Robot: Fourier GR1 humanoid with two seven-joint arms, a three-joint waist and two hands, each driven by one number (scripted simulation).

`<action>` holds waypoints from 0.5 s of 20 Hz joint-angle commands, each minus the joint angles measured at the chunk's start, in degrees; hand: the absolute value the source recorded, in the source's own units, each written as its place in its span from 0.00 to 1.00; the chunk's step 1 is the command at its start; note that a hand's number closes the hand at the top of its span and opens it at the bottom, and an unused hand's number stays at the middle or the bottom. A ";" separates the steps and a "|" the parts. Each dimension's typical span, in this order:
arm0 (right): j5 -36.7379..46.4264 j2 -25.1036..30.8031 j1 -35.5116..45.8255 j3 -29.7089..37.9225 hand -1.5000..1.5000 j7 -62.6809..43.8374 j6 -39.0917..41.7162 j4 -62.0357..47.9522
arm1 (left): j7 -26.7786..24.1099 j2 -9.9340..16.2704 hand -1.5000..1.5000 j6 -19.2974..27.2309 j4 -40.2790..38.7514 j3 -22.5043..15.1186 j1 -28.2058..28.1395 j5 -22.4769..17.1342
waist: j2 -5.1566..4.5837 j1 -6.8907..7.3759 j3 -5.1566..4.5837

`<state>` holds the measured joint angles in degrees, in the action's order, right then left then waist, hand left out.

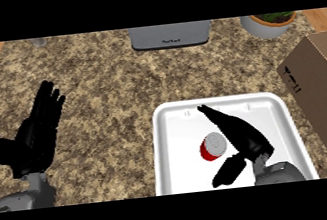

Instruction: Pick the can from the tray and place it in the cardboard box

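Speckled brown granite is covering pretty much the whole countertop (112, 87), with strips of wood peeking in at the top left and top right corners. At the back edge a grey appliance (170, 35) is sitting, cut off by the top, so I can't tell what it is exactly; there's a label on it but it's too small to read. Next to it, one potted plant (269, 22) in a pale pot is also getting cropped. A small greyish thing at the top left is too cut off to name.

One white tray (176, 131) is lying near the front, and one red can (212, 147) with a silver lid is resting inside it, toward the lower middle. The right hand (239, 133) is hanging over the tray just beside the can, fingers straight and together pointing away, thumb spread out below the can, not closing on anything. Whether it's touching the can, can't tell.

One cardboard box (320, 90) is sitting just right of the tray, running off the right edge.

The left hand (39, 130) is resting open on the left side, fingers up and slightly apart.
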<state>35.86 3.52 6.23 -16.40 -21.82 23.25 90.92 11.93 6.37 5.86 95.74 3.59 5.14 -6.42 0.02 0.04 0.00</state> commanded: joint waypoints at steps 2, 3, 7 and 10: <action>1.87 -1.78 3.12 0.34 0.00 0.68 -0.40 -3.25 | -3.01 -1.74 0.50 0.13 -3.19 -0.35 0.18 1.16 | -0.02 0.02 -0.01; 2.13 0.87 -2.70 -0.24 0.00 3.14 -0.92 0.64 | -0.66 -1.13 0.50 0.67 -3.32 0.37 3.48 0.78 | 0.00 -0.15 0.00; 3.08 2.30 0.97 0.45 1.00 7.29 -0.39 -2.05 | 2.71 -2.04 0.50 1.60 1.16 -1.02 0.58 1.38 | 0.00 0.05 0.01; 7.63 0.68 3.44 -1.14 1.00 9.07 -5.39 -6.11 | -0.82 -0.57 0.50 -0.49 -0.86 1.57 -0.23 0.00 | -0.05 0.15 0.00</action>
<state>40.55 4.29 6.23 -17.96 -16.29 21.01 89.87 12.55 5.91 5.56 96.19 4.19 5.03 -6.18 0.08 0.08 -0.01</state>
